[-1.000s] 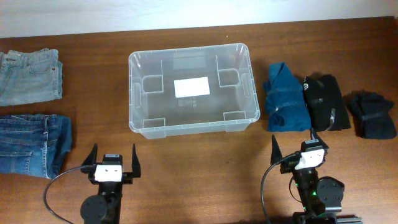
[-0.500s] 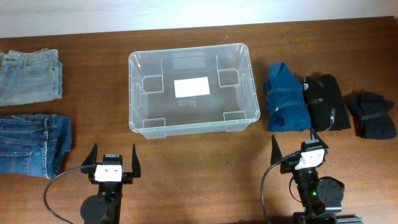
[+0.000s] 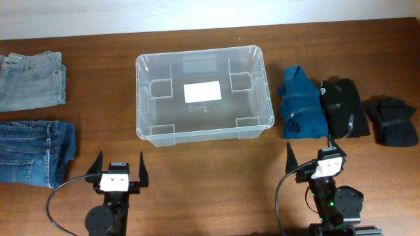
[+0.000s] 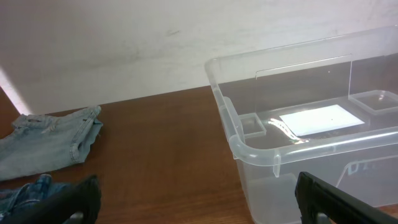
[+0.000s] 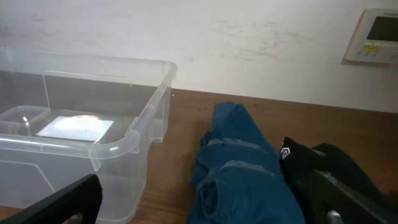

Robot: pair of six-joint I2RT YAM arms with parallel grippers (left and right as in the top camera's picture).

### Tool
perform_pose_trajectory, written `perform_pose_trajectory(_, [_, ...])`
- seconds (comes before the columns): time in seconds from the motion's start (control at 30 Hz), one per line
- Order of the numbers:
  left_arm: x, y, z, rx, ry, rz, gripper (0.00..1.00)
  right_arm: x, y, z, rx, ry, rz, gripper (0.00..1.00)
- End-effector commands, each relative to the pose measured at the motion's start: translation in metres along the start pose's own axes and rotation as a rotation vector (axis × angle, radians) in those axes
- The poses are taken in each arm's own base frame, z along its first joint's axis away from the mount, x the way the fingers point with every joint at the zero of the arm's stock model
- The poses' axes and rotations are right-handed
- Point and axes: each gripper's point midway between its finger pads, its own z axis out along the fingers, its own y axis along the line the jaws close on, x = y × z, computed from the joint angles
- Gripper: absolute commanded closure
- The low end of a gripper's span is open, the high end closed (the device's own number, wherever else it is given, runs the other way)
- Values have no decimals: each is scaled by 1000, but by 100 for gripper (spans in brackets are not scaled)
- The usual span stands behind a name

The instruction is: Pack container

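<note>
The left arm (image 3: 108, 213) is black, and its lower part looks round from above. At its front sits a white block (image 3: 116, 176) with two small dark spots. The left gripper (image 3: 121, 160) has two thin black fingers (image 3: 99, 164) that end in points. A thin black cable (image 3: 51, 200) makes a loop at the side. The right arm (image 3: 336, 200) looks the same: a black body, a white front piece (image 3: 326, 164), the right gripper (image 3: 310, 151) with pointed black fingers, and a looped black wire (image 3: 276, 196). A small green light (image 3: 331, 203) glows on it. In the wrist views the fingers are dark, blurred shapes in the lower corners.
</note>
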Motion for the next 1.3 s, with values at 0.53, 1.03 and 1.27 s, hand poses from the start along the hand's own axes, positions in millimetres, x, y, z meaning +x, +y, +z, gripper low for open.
perform_pose_trajectory(0.53, [-35, 6, -6, -6, -49, -157, 1, 3, -4, 0, 18, 2, 10, 2])
perform_pose_trajectory(1.03, [-133, 35, 136, 148, 642, -227, 1, 3, -4, 0, 18, 2, 10, 1])
perform_pose_trajectory(1.27, [-55, 34, 210, 150, 791, -281, 1, 3, -4, 0, 18, 2, 10, 2])
